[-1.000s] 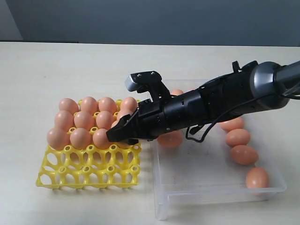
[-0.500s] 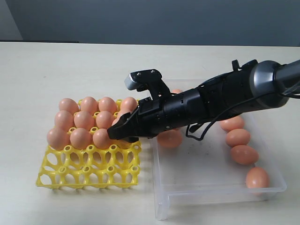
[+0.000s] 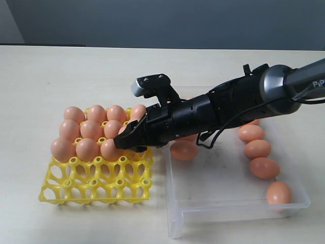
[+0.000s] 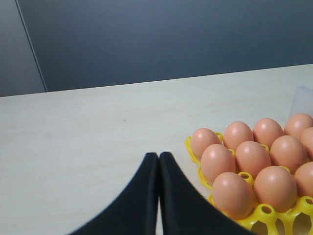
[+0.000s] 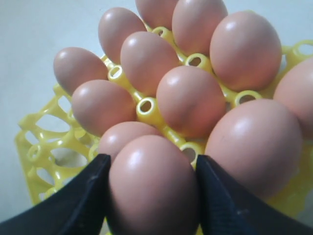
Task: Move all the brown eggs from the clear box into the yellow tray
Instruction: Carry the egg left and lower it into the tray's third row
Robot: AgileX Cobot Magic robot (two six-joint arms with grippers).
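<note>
Right wrist view: right pincer (image 5: 150,160) grips brown egg (image 5: 151,193).
Change: arm crept over yellow tray (image 3: 96,189); drop nr.
Left pincer (image 4: 159,156): closed.

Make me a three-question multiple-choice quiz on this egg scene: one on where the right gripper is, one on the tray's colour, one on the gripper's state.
1. The right gripper is:
A. over the egg tray edge nearest the clear box
B. low inside the box
C. on bare table left of the tray

2. The tray's colour is:
A. blue
B. white
C. yellow

3. The right gripper is:
A. open and empty
B. closed on a brown egg
C. shut on nothing

Answers: A, the exterior view shows its tip above the tray's box-side edge; C, the lattice is bright yellow; B, the right wrist view shows an egg between its fingers.
</note>
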